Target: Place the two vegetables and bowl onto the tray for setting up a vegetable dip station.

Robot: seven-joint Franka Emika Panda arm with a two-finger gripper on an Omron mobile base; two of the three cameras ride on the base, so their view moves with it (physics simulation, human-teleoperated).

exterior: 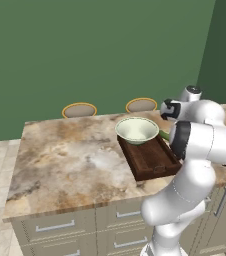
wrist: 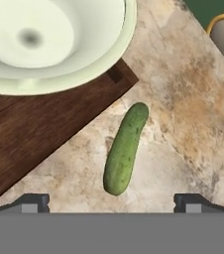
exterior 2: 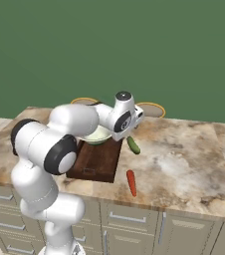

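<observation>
The end effector [wrist: 112, 201] is spread wide and holds nothing, its two dark fingertips [wrist: 32, 201] standing far apart at the bottom of the hand view. Right between them, lying flat on the marbled bench [wrist: 183, 124], is the cucumber [wrist: 125, 149], dark green, angled with its far end leaning toward the tray's corner. It's just beside the tray [wrist: 39, 129] but not touching it. From the right base view the cucumber [exterior 2: 133, 145] sits just off the tray's right edge, below the hand. The bowl [wrist: 49, 44], pale cream-green, is already on the dark wooden tray, at its far end, rim reaching over the tray's edge. The left base view shows the same: bowl [exterior: 136, 129] on the tray [exterior: 152, 160]. The carrot [exterior 2: 131, 183] lies on the bench nearer the front edge, beside the tray's near right corner, apart from the cucumber. Two yellow-rimmed stool seats [exterior: 79, 110] peek up behind the bench.
</observation>
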